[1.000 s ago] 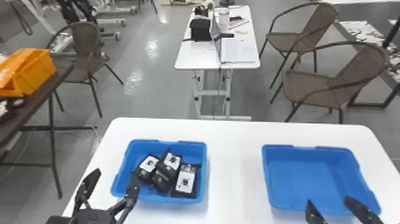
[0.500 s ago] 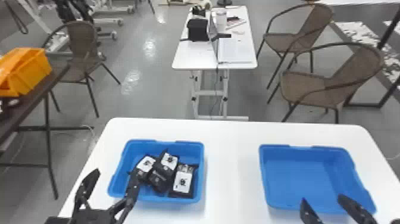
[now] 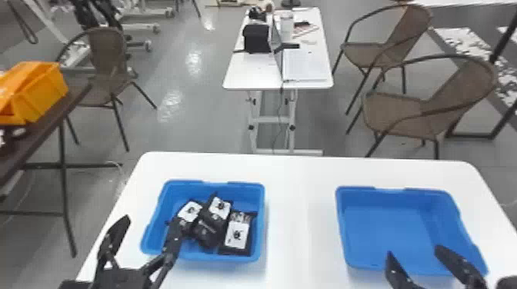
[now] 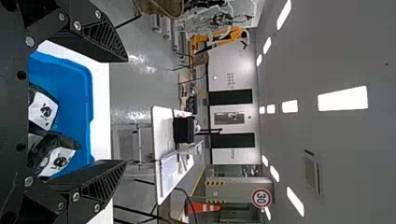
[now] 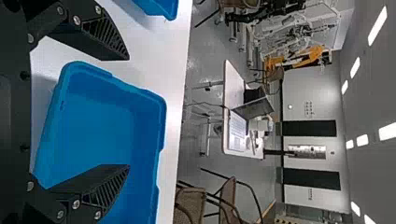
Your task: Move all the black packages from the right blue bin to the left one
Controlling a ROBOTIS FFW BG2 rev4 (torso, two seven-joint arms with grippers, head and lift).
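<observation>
White table [image 3: 294, 215], grey floor [image 3: 184, 127] beyond

An orange crate [image 3: 40, 94] sits on a dark table [image 3: 46, 117] at the head view's left, beside a brown chair [image 3: 107, 53]. Ahead, a white desk [image 3: 250, 75] bears a black case [image 3: 257, 37] and an open laptop [image 5: 252, 108]. The left wrist view shows a traffic cone [image 4: 203, 207] near a round sign [image 4: 261, 198].

The left gripper's [image 3: 151, 223] fingers stand wide apart. Black packages [image 4: 43, 111] with white labels lie in a blue bin [image 4: 88, 93] on a white table [image 4: 101, 93]. Farther off are a desk [image 4: 161, 122] and an orange cone [image 4: 203, 207].
</observation>
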